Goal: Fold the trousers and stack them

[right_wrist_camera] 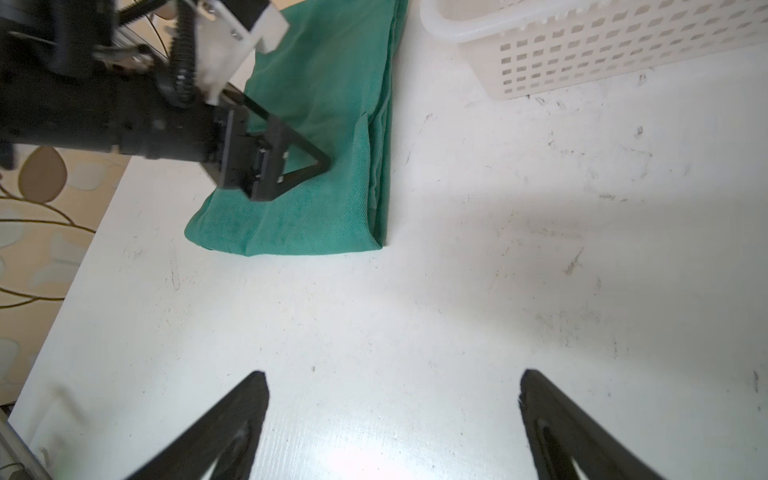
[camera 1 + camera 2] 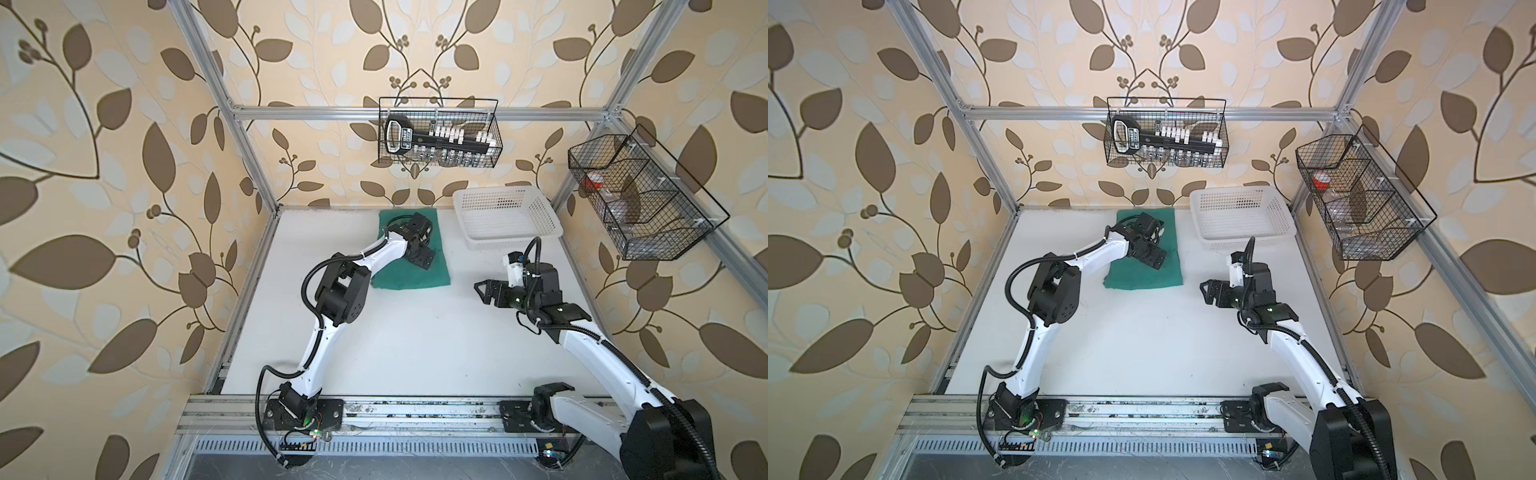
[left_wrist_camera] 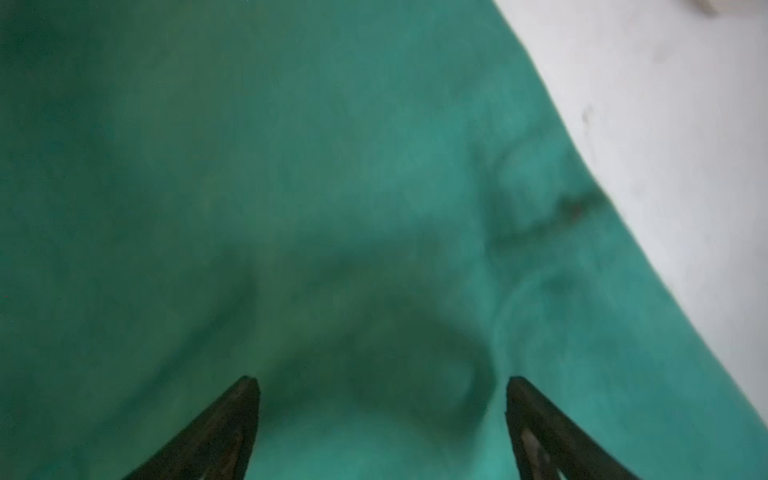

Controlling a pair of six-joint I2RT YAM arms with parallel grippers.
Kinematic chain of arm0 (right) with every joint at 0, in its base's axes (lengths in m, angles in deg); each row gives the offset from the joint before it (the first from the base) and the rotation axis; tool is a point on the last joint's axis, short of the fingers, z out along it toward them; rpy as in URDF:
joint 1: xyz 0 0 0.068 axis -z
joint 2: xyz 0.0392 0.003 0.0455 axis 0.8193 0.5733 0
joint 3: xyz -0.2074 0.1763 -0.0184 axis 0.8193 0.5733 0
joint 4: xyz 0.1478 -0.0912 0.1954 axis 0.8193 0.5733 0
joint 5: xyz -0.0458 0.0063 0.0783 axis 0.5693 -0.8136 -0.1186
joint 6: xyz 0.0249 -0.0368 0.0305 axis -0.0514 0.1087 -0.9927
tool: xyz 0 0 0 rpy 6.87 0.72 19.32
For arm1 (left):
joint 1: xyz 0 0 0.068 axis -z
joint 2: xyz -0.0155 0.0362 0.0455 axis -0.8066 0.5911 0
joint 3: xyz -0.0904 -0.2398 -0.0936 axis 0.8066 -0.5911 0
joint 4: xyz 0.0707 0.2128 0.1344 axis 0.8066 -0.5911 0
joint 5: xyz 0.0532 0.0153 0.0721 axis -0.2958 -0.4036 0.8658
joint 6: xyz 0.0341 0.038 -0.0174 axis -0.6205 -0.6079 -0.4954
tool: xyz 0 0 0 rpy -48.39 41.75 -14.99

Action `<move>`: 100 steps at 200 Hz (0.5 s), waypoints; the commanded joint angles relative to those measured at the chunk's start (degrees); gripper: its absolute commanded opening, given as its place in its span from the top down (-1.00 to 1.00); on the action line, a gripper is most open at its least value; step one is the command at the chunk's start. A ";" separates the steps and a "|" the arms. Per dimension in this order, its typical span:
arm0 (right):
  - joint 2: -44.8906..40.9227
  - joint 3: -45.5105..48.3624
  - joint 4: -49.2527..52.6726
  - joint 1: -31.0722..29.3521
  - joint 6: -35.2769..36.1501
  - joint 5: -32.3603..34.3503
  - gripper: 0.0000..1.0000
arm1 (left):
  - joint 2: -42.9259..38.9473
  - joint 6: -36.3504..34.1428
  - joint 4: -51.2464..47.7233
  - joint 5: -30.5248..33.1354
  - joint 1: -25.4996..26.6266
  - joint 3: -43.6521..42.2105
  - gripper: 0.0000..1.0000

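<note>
Trousers (image 2: 415,279) folded flat at table's (image 2: 415,353) back edge, beside white basket (image 2: 547,226). Left gripper (image 3: 382,380) splayed over cloth, maybe touching; right gripper (image 1: 392,374) splayed, empty.

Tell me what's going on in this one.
The trousers lie folded in a flat rectangle at the far edge of the table, beside the basket. The left tool is low over them, open, gripping nothing. The right tool is open over bare table, away from the cloth. Folding looks done.
</note>
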 commanded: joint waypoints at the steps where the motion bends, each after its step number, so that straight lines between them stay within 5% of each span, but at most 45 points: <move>1: 0.57 0.82 -0.56 0.09 0.26 -1.51 -0.90 | -10.68 9.10 -2.20 -2.20 0.16 -7.70 -0.81; 44: 0.55 0.31 -0.21 -0.46 0.16 -2.24 -0.90 | -20.96 15.65 2.60 1.07 0.25 -24.68 -0.79; 100: 0.57 -0.05 -0.14 -1.58 -0.10 -1.33 -0.90 | -17.11 13.18 7.50 4.92 -1.19 -29.83 -0.77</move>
